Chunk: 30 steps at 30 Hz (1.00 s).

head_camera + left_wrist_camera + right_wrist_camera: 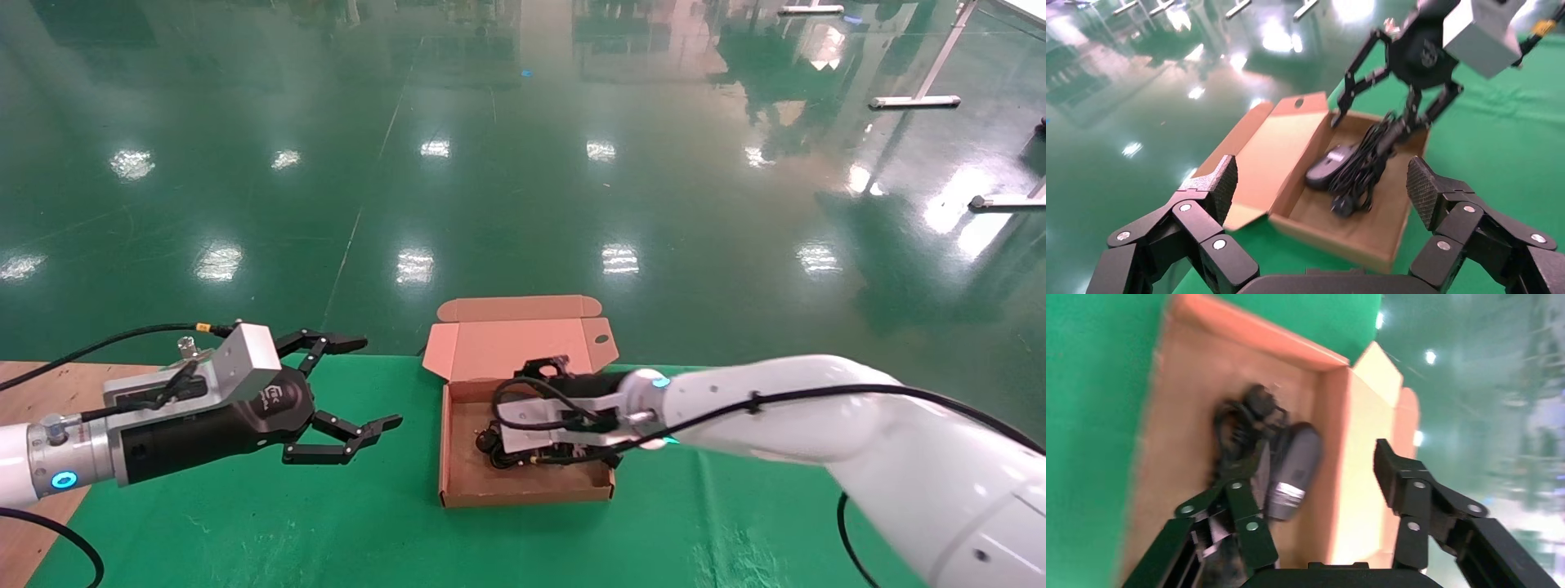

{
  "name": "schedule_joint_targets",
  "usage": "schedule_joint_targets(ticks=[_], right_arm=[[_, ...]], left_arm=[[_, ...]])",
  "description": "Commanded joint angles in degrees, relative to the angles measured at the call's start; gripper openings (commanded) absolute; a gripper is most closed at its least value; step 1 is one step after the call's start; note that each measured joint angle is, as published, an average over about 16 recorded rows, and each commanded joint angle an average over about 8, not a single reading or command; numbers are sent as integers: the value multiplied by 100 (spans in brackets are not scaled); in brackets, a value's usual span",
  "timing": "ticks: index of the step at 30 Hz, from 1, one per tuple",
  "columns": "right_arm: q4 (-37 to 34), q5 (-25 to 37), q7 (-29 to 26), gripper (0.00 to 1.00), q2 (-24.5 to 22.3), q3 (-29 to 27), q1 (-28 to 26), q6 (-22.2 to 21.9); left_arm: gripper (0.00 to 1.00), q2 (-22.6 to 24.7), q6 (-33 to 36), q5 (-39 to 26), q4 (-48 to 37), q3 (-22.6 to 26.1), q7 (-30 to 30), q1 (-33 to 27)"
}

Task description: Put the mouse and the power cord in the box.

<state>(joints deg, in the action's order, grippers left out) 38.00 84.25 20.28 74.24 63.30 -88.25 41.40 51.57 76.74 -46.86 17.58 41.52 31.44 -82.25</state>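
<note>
The brown cardboard box (523, 496) lies open on the green cloth, its lid (523, 343) folded back. Inside rest the black mouse (1329, 166) (1297, 468), by the wall at the lid hinge, and beside it the bundled power cord (1364, 168) (1239, 425). My right gripper (523, 404) (1320, 462) reaches down into the box, open: one finger stands among the cord's loops, the other near the lid, nothing clamped between them. My left gripper (372, 382) (1320, 184) hovers open and empty to the left of the box.
The green cloth (245, 523) covers the table; bare wood (41, 392) shows at its left end. The table's far edge runs just behind the box lid, with glossy green floor beyond. White stand legs (914, 102) are far off at the right.
</note>
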Motion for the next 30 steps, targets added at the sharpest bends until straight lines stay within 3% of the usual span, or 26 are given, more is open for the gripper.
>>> schedule_joint_targets(ticks=[1,30], right_arm=[[88,-135,-102,100,-107,-161,85,148],[2008,-2406,-1762,100,-2218,-2688,1514,2517]], left_arm=[[100,-62,34,19,211,-96,-159,78],[100,-979,530,296,3313,-1509,-2496,1224]])
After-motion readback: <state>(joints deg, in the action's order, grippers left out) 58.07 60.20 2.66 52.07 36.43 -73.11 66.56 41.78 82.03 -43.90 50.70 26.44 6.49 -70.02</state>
